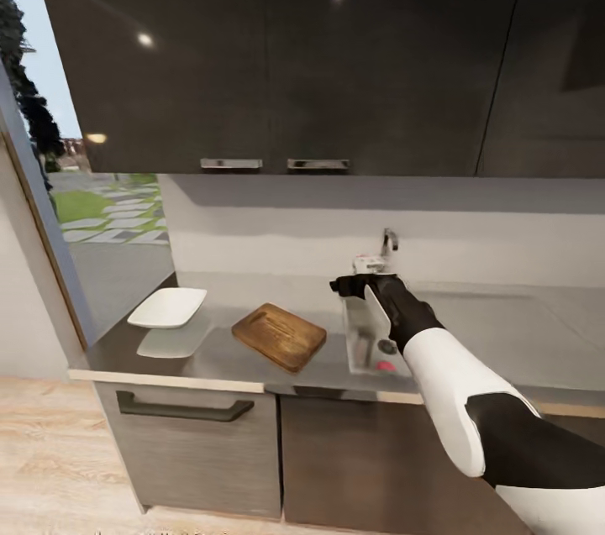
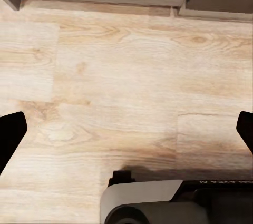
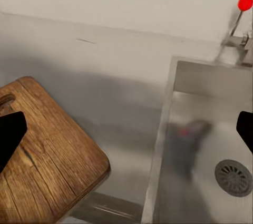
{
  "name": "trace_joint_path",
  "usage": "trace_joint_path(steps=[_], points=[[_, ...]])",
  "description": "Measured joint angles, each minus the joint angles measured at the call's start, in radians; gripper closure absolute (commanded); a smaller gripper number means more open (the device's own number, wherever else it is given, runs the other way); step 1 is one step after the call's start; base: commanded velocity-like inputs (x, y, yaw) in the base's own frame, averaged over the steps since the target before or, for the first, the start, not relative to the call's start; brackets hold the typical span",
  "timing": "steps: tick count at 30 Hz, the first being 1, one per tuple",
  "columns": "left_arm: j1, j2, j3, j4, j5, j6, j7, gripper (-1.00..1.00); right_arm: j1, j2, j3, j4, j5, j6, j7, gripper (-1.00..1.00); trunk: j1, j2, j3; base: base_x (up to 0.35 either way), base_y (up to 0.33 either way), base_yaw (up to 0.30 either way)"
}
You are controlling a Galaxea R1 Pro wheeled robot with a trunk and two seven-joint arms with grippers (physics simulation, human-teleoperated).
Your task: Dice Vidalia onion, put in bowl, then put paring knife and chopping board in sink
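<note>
The right arm reaches forward over the countertop (image 1: 504, 333), and the right gripper (image 1: 351, 286) hangs above the rear-left corner region of the sink (image 1: 363, 342), close under the chrome tap (image 1: 387, 243). In the right wrist view its two dark fingertips (image 3: 10, 134) sit at opposite edges of the picture, well apart, so the jaws stand wide open with nothing between them. The Vidalia onion (image 1: 386, 365) lies in the basin toward its front end, a small pinkish-red spot just beside the round drain (image 1: 386, 346); in the right wrist view a blurred dark-and-red smudge shows on the basin floor near the drain (image 3: 233, 177), and what it is cannot be told. The chopping board (image 1: 279, 336) lies flat on the countertop just left of the sink, turned at an angle, its handle slot toward the back wall. The bowl (image 1: 167, 307) sits well left of the board near the counter's end by the window, its reflection showing on the glossy surface below it. The tap's red knob (image 3: 244, 3) shows above the sink's rear rim. The left gripper (image 2: 126, 134) points down at pale wooden floor (image 2: 126, 76) beside the cabinet base, its fingertips likewise spread to the picture's edges, open and empty.
</note>
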Motion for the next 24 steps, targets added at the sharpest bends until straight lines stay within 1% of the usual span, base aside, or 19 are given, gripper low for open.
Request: trace_joint_path(steps=[18,23,24], points=[[0.000,0.000,0.000,0.000,0.000,0.000,0.000,-1.00,0.000,0.002,0.000,0.002,0.000,0.000,0.001,-1.00,0.000,0.000,0.000,0.004,0.001,0.287],[0.000,0.001,0.000,0.000,0.000,0.000,0.001,-1.00,0.000,-0.002,0.004,0.010,0.009,0.001,0.006,-1.00,0.000,0.000,0.000,0.255,0.000,0.195],[0.000,0.001,0.000,0.000,0.000,0.000,0.001,-1.00,0.000,-0.003,0.027,0.011,0.029,0.001,0.023,-1.00,0.000,0.000,0.000,0.318,0.000,0.063]])
